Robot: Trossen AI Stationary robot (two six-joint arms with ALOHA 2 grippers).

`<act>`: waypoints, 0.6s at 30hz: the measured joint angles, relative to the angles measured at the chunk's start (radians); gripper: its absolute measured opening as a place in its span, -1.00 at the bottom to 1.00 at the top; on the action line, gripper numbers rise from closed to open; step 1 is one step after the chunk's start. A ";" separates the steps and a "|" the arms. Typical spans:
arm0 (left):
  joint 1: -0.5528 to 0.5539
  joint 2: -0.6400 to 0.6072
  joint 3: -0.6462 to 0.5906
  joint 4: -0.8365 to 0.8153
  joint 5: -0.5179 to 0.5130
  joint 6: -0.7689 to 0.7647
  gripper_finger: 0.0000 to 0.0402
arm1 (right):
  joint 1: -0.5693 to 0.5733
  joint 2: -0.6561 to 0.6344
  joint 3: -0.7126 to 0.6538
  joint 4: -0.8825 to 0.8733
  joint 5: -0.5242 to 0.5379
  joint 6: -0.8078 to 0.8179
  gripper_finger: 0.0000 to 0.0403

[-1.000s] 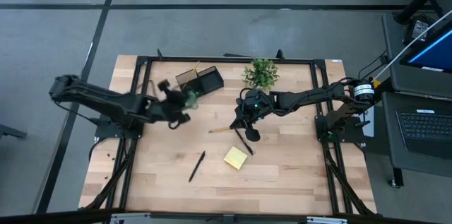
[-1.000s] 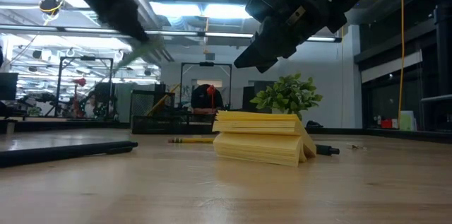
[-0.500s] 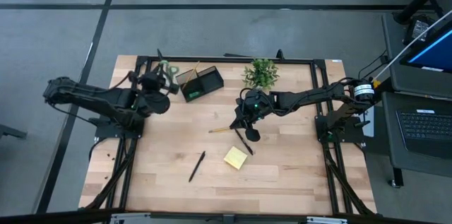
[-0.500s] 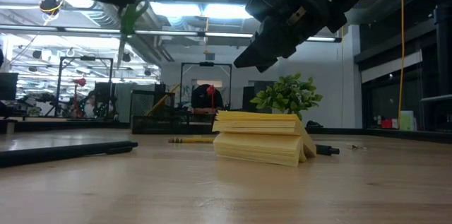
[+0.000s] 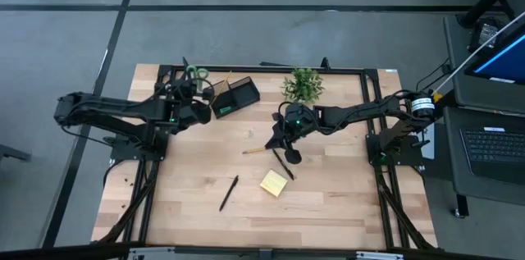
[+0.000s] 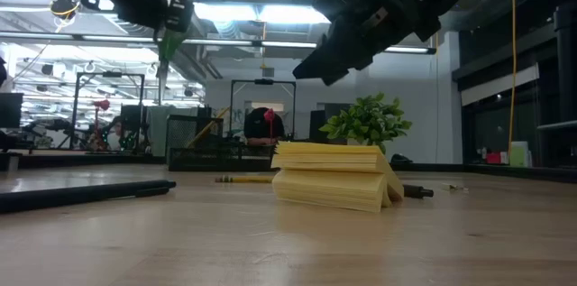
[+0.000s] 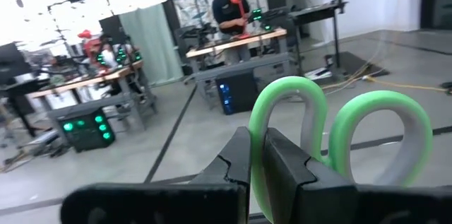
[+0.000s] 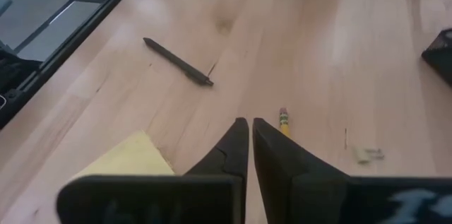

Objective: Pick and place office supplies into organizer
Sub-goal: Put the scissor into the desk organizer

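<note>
Green-handled scissors [image 7: 332, 136] are held in the air by my left gripper [image 5: 192, 88], which is shut on them at the table's far edge, just left of the black organizer [image 5: 231, 94]. The blades hang down below the handles. My right gripper [image 5: 279, 140] hovers shut and empty over the table's middle, above a wooden pencil [image 8: 284, 121] and a black pen [image 5: 285, 165]. A yellow sticky-note pad [image 5: 274, 182] lies flat on the table near them, and a second black pen [image 5: 229, 193] lies farther toward the near edge. My left gripper pinches the rim of one green handle loop [image 7: 263, 155] between its two fingers. The fingers lie about level, pointing toward the table's far side. The scissors are lifted clear of the table, with both loops standing out beyond the fingertips.
A small green potted plant [image 5: 303, 84] stands at the far edge, right of the organizer. A black metal frame [image 5: 262, 69] runs along the far edge. Bare wood lies open across the near half of the table. Beyond the table are workbenches and a person.
My left gripper has carried the scissors from over the table beside the organizer toward the far edge, swinging and rolling as it went. The scissors have turned with it and stay clear of the table, their handles now pointing past the far edge.
</note>
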State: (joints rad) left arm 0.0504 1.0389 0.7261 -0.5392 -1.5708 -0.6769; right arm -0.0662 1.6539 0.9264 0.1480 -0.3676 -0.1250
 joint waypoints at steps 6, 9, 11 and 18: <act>0.032 0.009 0.000 0.028 0.000 0.040 -0.93 | 0.000 0.000 0.000 0.032 0.000 -0.042 -0.87; 0.031 0.001 0.000 0.088 -0.001 0.137 -0.94 | 0.000 0.000 0.000 0.055 0.000 -0.045 -0.87; 0.031 -0.002 0.000 0.155 -0.002 0.209 -0.94 | -0.003 0.000 0.000 0.072 0.000 -0.045 -0.87; 0.045 -0.001 0.000 0.420 0.046 0.514 -0.94 | -0.020 0.000 0.000 0.117 0.000 -0.045 -0.87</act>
State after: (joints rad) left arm 0.0952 1.0378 0.7261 -0.1193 -1.5245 -0.1627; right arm -0.0859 1.6539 0.9266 0.2647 -0.3676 -0.1703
